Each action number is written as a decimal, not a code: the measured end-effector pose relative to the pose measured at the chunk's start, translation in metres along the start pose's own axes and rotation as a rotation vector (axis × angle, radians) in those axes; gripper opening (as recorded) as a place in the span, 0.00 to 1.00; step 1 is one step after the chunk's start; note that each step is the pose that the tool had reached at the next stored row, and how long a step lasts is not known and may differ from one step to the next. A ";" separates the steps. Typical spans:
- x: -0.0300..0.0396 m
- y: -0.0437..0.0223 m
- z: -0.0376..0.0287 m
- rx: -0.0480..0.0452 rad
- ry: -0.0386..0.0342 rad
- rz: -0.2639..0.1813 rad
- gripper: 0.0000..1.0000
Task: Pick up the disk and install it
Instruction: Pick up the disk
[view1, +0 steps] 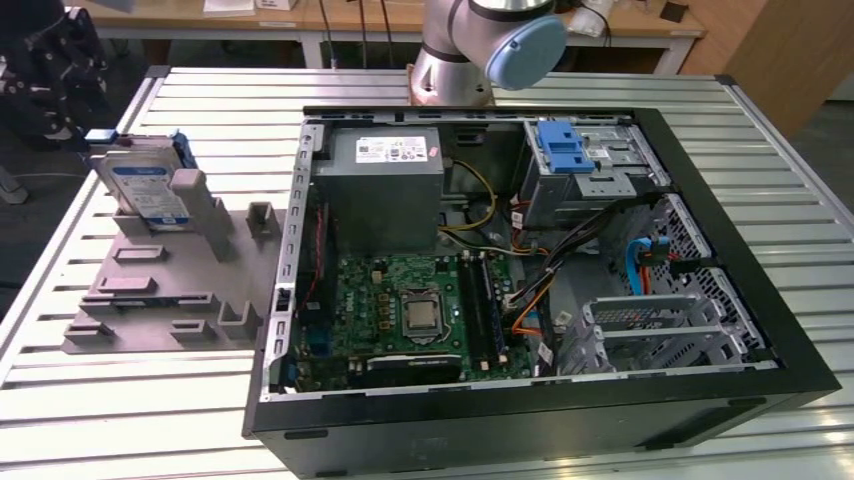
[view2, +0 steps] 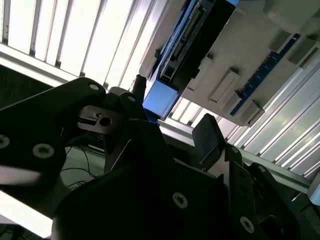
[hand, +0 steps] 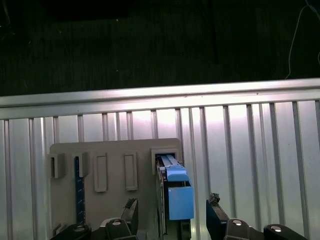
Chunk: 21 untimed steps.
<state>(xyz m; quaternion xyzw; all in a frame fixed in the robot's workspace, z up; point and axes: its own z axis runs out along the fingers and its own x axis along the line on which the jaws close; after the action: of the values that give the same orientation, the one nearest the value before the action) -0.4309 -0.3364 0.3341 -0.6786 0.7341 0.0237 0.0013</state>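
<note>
The disk stands on edge in a grey holder at the exterior view's left, beside the open computer case. It is silver-grey with a white-and-blue label and a blue carrier. In the first wrist view the disk appears edge-on, with its blue carrier end towards the camera. My gripper hovers above it, open, with one dark finger on each side and clear of it. The second wrist view shows the gripper open just short of the disk. In the exterior view the gripper is a dark mass above the disk.
Inside the case sit a grey power supply, a green motherboard, loose cables and a drive cage with a blue latch. The arm's base stands behind the case. The slatted metal table ends just beyond the holder.
</note>
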 end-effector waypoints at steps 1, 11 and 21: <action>0.0000 0.0002 0.0007 0.0001 -0.0001 0.000 0.64; -0.0003 0.0023 0.0100 0.0003 -0.0001 0.000 0.63; -0.0024 0.0031 0.0179 0.0002 -0.0001 0.000 0.50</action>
<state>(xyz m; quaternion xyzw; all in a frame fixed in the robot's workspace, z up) -0.4343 -0.3331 0.3164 -0.6787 0.7341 0.0236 0.0014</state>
